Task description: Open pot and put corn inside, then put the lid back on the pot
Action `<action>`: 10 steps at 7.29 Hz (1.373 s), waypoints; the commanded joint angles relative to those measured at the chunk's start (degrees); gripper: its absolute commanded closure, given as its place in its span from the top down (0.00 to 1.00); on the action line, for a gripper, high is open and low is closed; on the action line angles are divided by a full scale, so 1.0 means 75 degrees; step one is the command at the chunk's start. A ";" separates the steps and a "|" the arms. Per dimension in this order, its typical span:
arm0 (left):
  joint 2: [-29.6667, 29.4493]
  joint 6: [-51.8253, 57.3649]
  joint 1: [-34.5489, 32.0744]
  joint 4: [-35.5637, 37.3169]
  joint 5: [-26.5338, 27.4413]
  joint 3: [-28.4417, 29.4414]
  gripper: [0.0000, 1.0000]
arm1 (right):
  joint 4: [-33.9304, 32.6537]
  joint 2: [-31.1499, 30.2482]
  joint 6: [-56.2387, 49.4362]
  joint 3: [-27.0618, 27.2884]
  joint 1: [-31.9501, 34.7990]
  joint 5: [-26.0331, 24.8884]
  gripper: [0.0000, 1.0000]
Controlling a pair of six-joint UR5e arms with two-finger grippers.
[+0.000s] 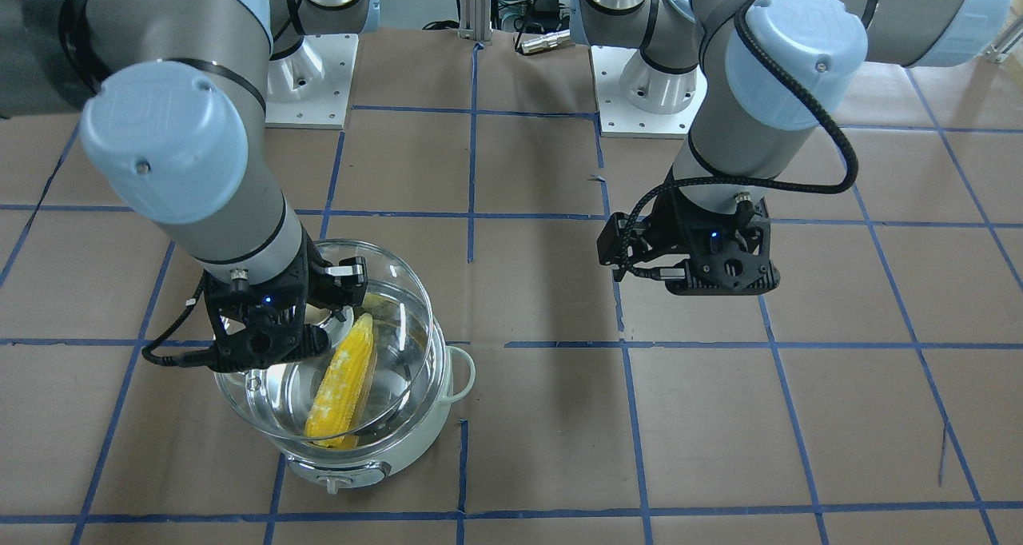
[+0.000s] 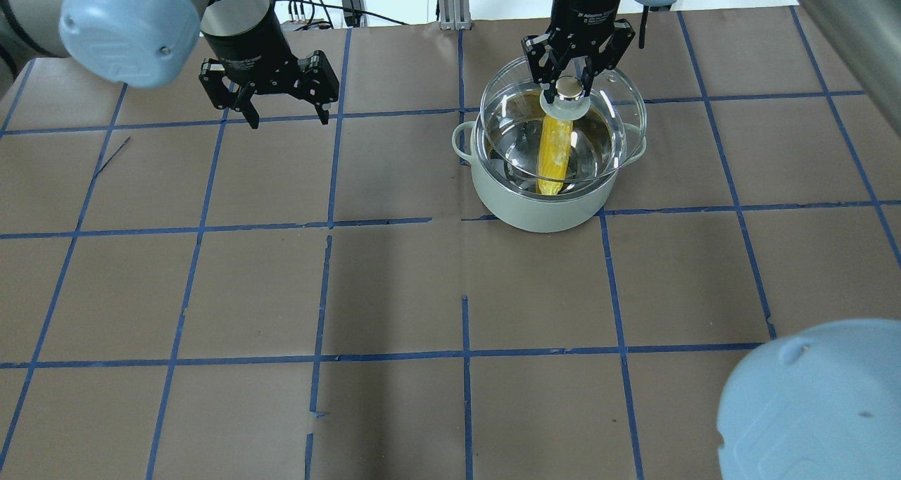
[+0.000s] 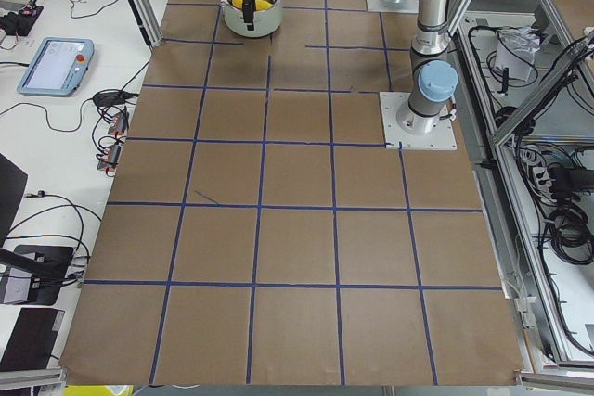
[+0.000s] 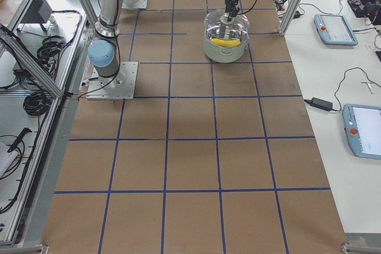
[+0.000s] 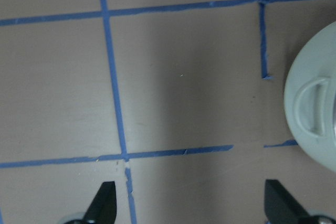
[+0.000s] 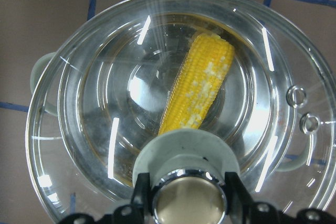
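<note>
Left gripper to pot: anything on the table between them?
Nothing. In the overhead view the stretch between the left gripper and the pot is bare brown paper with blue tape lines.

1. The round pale mint-white electric pot (image 2: 538, 209) stood on the brown paper-covered table (image 2: 422, 290), in the robot's right half, on the side away from its bases.
2. The yellow tapered corn cob (image 2: 552, 153) lay inside the pot.
3. The round clear glass lid (image 2: 619, 107) hung over the pot's mouth, raised off the rim.
4. The right gripper (image 2: 569, 84) was above the lid, clasping its central knob (image 2: 566, 105).
5. The left gripper (image 2: 288, 117) hovered above bare table, well to the pot's left, with its jaws apart.
</note>
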 commanded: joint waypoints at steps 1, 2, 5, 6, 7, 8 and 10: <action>0.0485 0.0179 0.0067 0.0003 0.0024 -0.0571 1.00 | -0.0032 0.0256 -0.0059 0.0123 0.0091 0.0018 0.38; 0.0696 0.0180 0.0067 -0.0008 0.0001 -0.0828 1.00 | -0.0032 0.0281 -0.0059 0.0205 0.0091 0.0007 0.38; 0.0816 0.0134 0.0102 -0.0007 0.0059 -0.0645 1.00 | -0.0043 0.0304 -0.0082 0.0206 0.0091 0.0007 0.38; 0.0699 0.0110 0.0102 -0.0078 0.0059 -0.0434 1.00 | -0.0067 0.0339 -0.0082 0.0206 0.0091 0.0007 0.38; 0.0675 0.0110 0.0102 -0.0391 0.0059 -0.0281 1.00 | -0.0113 0.0340 -0.0094 0.0206 0.0080 -0.0005 0.38; 0.0663 0.0110 0.0102 -0.0429 0.0059 -0.0245 1.00 | -0.0149 0.0351 -0.0094 0.0206 0.0091 0.0007 0.38; 0.0651 0.0110 0.0102 -0.0441 0.0059 -0.0256 1.00 | -0.0172 0.0351 -0.0094 0.0217 0.0091 0.0007 0.38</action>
